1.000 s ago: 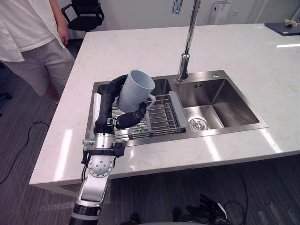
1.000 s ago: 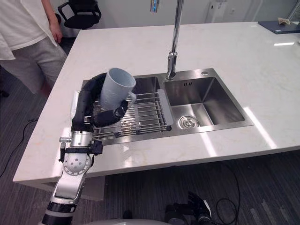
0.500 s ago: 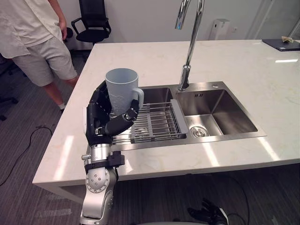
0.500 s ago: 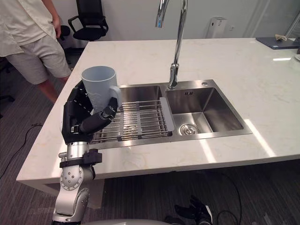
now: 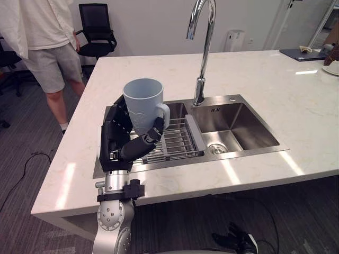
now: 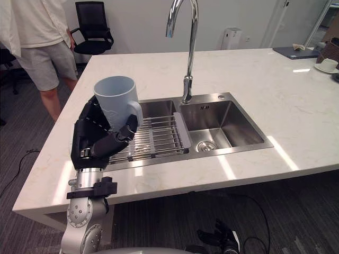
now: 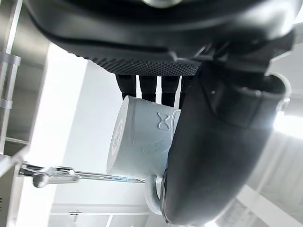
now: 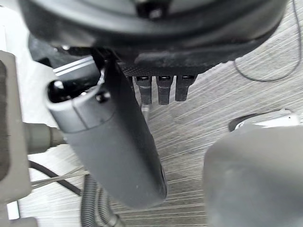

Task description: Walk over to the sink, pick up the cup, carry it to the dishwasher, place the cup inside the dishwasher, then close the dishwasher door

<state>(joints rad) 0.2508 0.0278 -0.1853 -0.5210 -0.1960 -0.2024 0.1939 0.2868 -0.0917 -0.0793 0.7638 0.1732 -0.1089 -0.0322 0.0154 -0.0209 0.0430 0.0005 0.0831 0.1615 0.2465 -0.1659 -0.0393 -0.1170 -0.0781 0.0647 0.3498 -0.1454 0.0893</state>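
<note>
Cup (image 5: 144,103): pale blue-grey mug, wall with a raised pattern, slightly narrower toward the base, 1 loop handle.

Left eye view: the cup is upright, mouth up, held in the air by the left hand (image 5: 119,140), clear of the counter (image 5: 275,84). Its handle points toward the faucet side. The thumb (image 5: 143,145) crosses the lower wall under the handle and the fingers wrap the far side, so the hand is clamped on the cup. Behind it is the sink (image 5: 267,144) with 2 basins; a wire rack (image 5: 177,142) sits in the left one, and the tall chrome faucet (image 5: 201,47) stands at the back between them. A person (image 5: 45,37) stands at the far left near a black chair (image 5: 95,26).

Right eye view: same grip. The cup shows in front of the rack's left end and the base is hidden in the palm.

Left wrist view: fingers (image 7: 151,87) are curled over the cup's side, with the thumb across the opposite side by the handle. A raised bow-shaped mark shows on the wall.

Right wrist view: the right hand (image 8: 156,56) hangs over the floor (image 8: 246,75), fingers side by side and loosely straight, holding nothing.
</note>
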